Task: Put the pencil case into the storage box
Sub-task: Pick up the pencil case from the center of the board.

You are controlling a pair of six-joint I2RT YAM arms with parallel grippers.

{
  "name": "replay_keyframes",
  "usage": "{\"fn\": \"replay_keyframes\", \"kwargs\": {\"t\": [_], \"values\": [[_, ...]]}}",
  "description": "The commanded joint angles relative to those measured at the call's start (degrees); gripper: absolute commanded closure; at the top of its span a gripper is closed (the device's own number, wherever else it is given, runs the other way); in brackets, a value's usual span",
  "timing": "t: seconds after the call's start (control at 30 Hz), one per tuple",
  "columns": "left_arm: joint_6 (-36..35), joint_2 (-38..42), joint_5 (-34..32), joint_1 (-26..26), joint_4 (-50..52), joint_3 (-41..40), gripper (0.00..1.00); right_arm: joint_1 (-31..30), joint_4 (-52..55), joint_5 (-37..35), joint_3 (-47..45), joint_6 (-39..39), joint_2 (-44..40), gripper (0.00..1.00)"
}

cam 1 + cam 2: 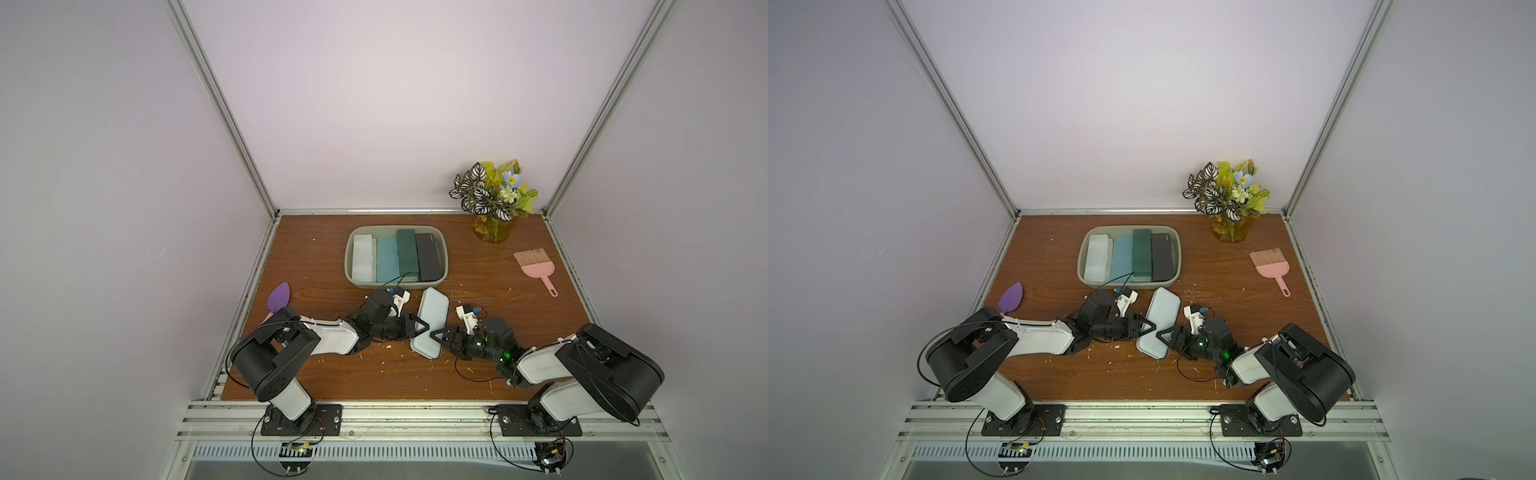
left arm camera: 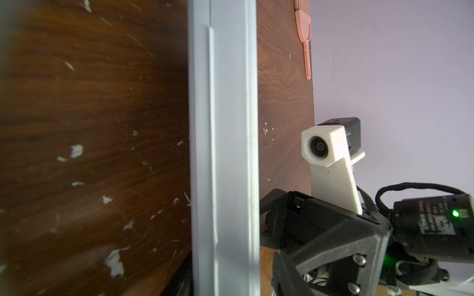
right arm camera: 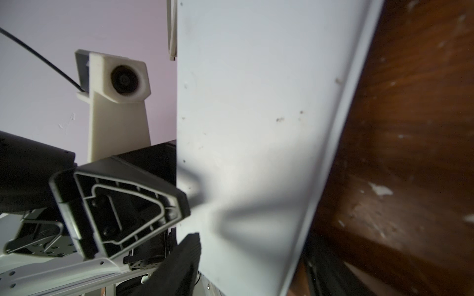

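Observation:
A pale blue-white pencil case (image 1: 432, 311) (image 1: 1163, 316) sits at the table's middle, tilted, in front of the storage box (image 1: 445, 257) (image 1: 1181, 257). The box is a greyish-beige tub holding white, light blue, dark green and black cases. My left gripper (image 1: 422, 327) (image 1: 1148, 326) closes on the case's left long edge. My right gripper (image 1: 436, 333) (image 1: 1163, 333) grips the opposite edge. The left wrist view shows the case (image 2: 225, 128) edge-on between dark fingers. In the right wrist view its broad face (image 3: 256, 102) fills the space between the fingers (image 3: 184, 256).
A vase of flowers (image 1: 494, 228) stands at the back right. A pink brush (image 1: 534, 266) lies to the right. A purple leaf-shaped piece (image 1: 279, 297) lies at the left edge behind the left arm. White flecks dot the wooden table (image 1: 332, 382).

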State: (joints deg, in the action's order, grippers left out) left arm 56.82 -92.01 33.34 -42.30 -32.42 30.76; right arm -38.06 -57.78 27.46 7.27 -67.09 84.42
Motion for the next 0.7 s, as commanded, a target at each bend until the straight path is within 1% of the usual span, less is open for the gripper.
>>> {"fn": "replay_keyframes", "kwargs": {"t": [0.0,0.13,0.27,0.37,0.43,0.5,0.67], "values": [[-1.28,0.22,0.27,-0.64,-0.06,0.48,0.59,0.31,3.80,0.84,-0.23,0.30,0.29,0.30],[-3.65,2.58,-1.16,-0.41,5.39,1.87,0.69,0.34,4.47,0.89,-0.15,0.59,-0.23,0.30],[-5.93,5.71,-2.47,0.72,11.16,2.99,0.72,0.49,5.12,1.61,0.10,0.48,-0.79,0.30],[-7.98,9.59,-3.65,1.88,17.21,4.15,0.74,0.62,7.85,2.48,0.68,1.03,-2.97,0.30],[-9.48,13.15,-4.45,3.06,22.08,4.71,0.75,0.70,12.16,3.14,1.76,2.52,-5.68,0.29],[-11.23,17.09,-4.58,4.90,27.44,5.71,0.75,0.77,18.95,3.75,3.82,5.22,-9.52,0.28],[-15.77,24.55,-4.98,8.66,40.56,10.66,0.75,1.83,34.56,4.00,8.80,11.40,-16.85,0.27]]}}
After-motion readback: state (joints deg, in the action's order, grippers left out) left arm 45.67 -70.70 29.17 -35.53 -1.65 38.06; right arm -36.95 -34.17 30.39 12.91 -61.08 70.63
